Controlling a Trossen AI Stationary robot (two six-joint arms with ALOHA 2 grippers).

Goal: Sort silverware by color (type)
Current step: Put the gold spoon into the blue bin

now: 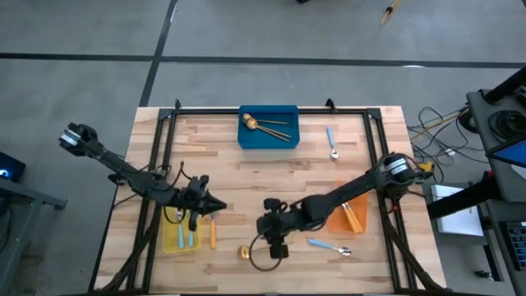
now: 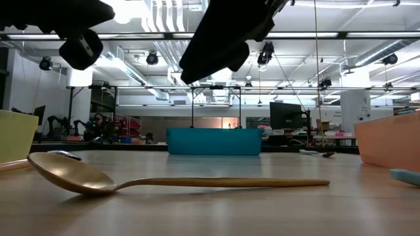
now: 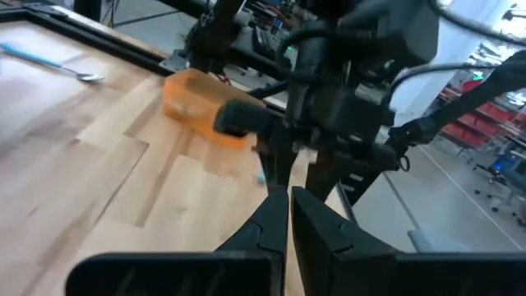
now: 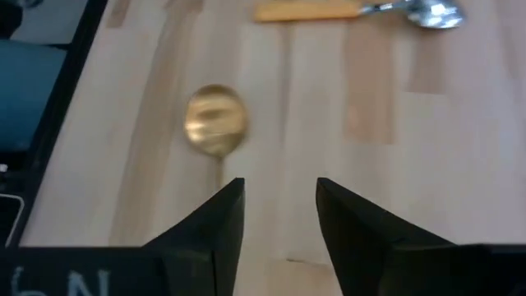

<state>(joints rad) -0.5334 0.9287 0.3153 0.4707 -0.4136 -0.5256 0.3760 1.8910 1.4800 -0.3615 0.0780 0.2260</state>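
Observation:
A gold spoon [image 1: 244,252] lies flat near the table's near edge, with its bowl [image 4: 215,122] toward the left and its thin handle [image 2: 223,183] running right. My right gripper [image 4: 279,214] hangs open just above that handle and touches nothing [image 1: 277,249]. My left gripper [image 3: 289,222] is shut and empty, hovering beside the yellow bin [image 1: 220,205]. An orange-handled spoon [image 1: 212,233] lies between the yellow bin and the gold spoon. One blue-handled spoon [image 1: 329,245] lies near the orange bin, another [image 1: 331,141] right of the blue bin.
The blue bin [image 1: 267,127] at the far edge holds gold spoons. The yellow bin [image 1: 170,238] at the left holds blue-handled spoons, and the orange bin [image 1: 355,220] at the right holds orange-handled ones. A black frame [image 1: 156,164] borders the table. Bare wood shows at the centre.

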